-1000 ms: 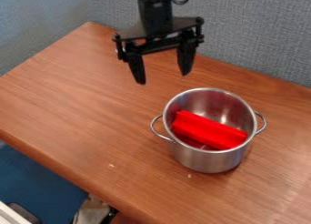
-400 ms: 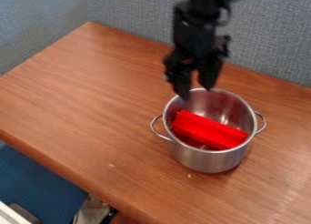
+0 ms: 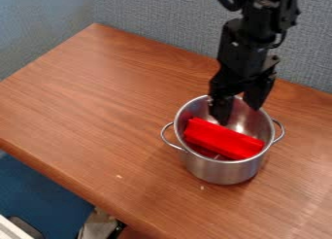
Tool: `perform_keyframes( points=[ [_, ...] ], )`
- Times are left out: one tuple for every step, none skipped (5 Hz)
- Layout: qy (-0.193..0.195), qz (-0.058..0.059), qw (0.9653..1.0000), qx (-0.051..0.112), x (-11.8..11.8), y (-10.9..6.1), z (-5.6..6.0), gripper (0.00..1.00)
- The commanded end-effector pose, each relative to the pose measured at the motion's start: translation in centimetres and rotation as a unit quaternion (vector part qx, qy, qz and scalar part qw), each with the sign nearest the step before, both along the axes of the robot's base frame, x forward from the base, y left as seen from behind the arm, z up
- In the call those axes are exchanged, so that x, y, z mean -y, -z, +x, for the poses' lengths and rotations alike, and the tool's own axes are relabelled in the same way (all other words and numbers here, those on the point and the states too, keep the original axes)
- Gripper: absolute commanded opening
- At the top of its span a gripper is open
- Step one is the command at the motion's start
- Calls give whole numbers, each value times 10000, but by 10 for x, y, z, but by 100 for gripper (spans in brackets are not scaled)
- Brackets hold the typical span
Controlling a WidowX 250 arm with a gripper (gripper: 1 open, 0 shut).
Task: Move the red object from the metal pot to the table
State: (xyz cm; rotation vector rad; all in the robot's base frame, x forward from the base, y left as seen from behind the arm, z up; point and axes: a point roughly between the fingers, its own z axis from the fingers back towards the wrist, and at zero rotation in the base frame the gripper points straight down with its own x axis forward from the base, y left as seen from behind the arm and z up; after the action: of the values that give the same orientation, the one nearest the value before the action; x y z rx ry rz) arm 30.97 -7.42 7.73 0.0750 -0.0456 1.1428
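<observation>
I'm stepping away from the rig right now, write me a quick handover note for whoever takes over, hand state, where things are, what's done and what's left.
Hand: open, empty, pointing down over the metal pot, fingers at the far rim.
Red object: lying inside the pot, not gripped.
Pot: upright on the table, right of the middle of the view.
Done: hand brought over the pot.
Left: lower into the pot, close on the red object, lift it out, set it on the table.

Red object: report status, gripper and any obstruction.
Gripper open, over the metal pot's far rim. Red object lying inside pot, not gripped. Nothing blocking; table bare around pot.
</observation>
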Motion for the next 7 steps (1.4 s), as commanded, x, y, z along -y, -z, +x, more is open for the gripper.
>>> perform_keyframes(
  points=[
    [-363, 167, 9989, 256, 12, -10, 8, 100],
    [-412, 376, 9984, 127, 0, 0, 8, 100],
    [-509, 574, 9970, -41, -15, 7, 9, 100],
    [-426, 591, 9973, -35, -6, 12, 11, 100],
    [-266, 577, 9980, -47, 6, 13, 12, 100],
    [-199, 583, 9981, -72, 12, 16, 13, 100],
    [-35, 524, 9986, -111, 23, 15, 27, 100]
  ],
)
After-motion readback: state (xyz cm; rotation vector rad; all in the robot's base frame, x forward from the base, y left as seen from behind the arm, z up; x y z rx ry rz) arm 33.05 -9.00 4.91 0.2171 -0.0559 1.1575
